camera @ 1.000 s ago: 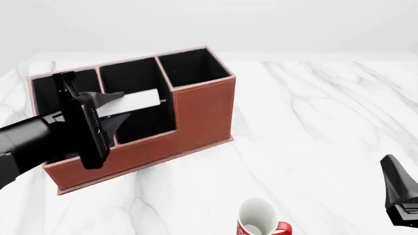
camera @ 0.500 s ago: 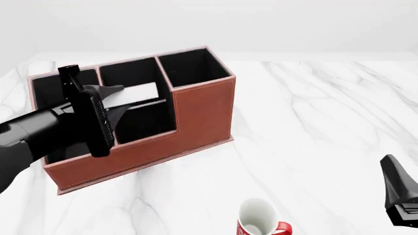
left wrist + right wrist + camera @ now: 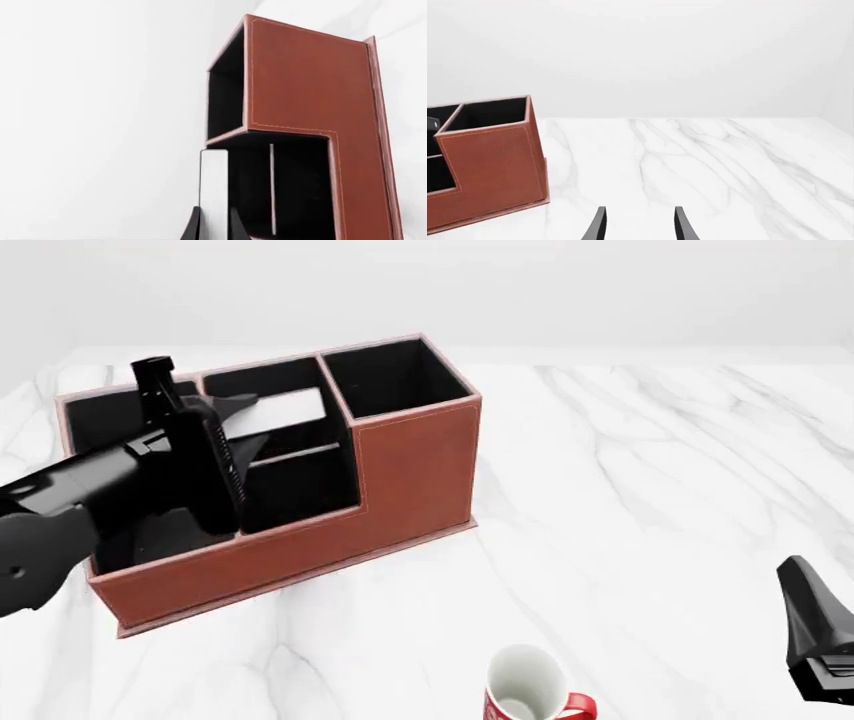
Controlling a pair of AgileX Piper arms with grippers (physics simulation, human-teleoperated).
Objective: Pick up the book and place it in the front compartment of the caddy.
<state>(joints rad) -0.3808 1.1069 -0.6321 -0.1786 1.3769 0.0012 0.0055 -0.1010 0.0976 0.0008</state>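
The reddish-brown caddy point(image 3: 400, 475) stands at the left of the marble table, its low stepped front wall point(image 3: 227, 560) towards me. My left gripper point(image 3: 238, 428) is shut on the book point(image 3: 283, 410), whose white page edge shows. It holds the book level over the caddy's open cells, about at the middle back cell. How high it is above the rims I cannot tell. In the left wrist view the white page edge point(image 3: 214, 190) sits between the two fingers, beside the caddy point(image 3: 307, 85). My right gripper point(image 3: 639, 222) is open and empty, low at the right point(image 3: 809, 605).
A red-and-white mug point(image 3: 529, 692) stands near the front edge, right of the caddy. The caddy's right end also shows in the right wrist view point(image 3: 490, 160). White marble tabletop point(image 3: 641, 470) stretches to the right.
My left gripper has carried the book upward in the front view, from over the front compartment to over the back cells. The right arm has not moved.
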